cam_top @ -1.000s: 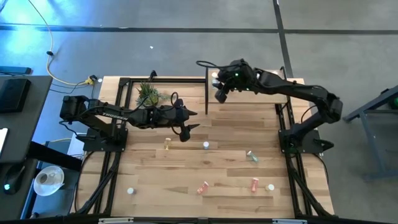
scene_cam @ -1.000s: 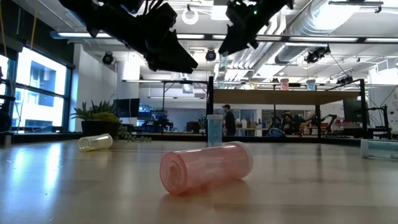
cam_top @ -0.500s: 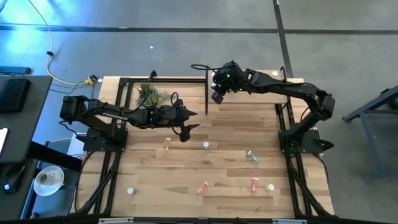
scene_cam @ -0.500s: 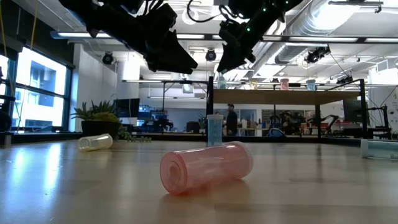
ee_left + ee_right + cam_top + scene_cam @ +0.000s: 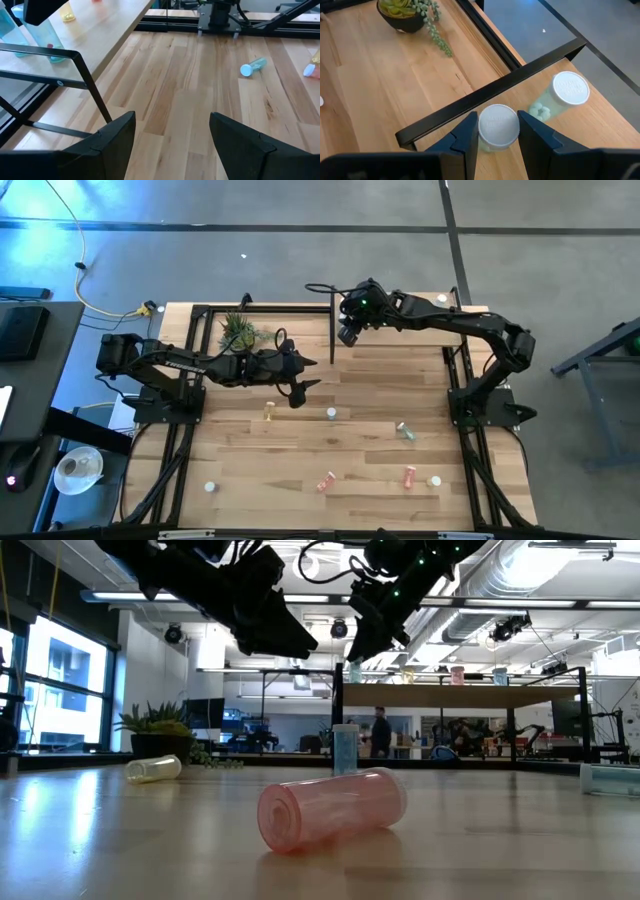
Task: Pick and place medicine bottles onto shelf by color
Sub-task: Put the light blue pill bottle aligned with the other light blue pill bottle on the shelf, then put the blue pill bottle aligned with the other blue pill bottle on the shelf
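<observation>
Looks like an open-plan robotics lab or industrial workspace. Exposed silver ducting [image 5: 560, 580] and pipes under a high ceiling at 1 o'clock in the low view, with hanging lights [image 5: 173, 635] at 10 o'clock. Tall windows [image 5: 60, 680] at 9 o'clock. A person [image 5: 380, 732] standing among desks and equipment straight behind the table. Bare grey concrete floor [image 5: 300, 250] at 12 o'clock from above, crossed by a yellow cable [image 5: 85, 275]. Plank tabletop [image 5: 360, 430] bolted into a black metal frame [image 5: 160, 480].

Right claw [image 5: 498, 131] extended and closed; left claw [image 5: 172, 132] hovers open.
</observation>
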`<state>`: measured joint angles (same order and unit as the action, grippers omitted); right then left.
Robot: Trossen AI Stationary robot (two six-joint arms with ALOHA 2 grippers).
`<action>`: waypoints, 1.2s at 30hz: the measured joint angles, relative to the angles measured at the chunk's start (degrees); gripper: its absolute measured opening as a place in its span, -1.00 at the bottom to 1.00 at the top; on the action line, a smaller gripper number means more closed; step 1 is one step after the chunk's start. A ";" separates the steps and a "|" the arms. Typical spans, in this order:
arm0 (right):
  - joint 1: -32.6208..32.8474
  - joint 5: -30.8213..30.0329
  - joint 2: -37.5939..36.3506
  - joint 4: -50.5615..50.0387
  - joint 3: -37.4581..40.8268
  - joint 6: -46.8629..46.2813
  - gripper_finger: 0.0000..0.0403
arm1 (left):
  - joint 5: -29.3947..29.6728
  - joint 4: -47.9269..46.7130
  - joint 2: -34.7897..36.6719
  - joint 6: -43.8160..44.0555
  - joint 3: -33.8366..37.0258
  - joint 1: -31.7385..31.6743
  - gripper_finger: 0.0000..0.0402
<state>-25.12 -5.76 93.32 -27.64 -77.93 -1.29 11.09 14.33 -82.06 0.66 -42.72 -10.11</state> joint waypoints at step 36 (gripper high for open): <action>1.20 -0.63 -0.15 -14.77 -10.19 1.73 -0.21 | 0.00 -6.06 -0.02 3.98 0.00 0.00 0.21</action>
<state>-23.92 -6.39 93.17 -42.40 -88.12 0.44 11.09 8.27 -82.08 4.64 -42.72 -10.11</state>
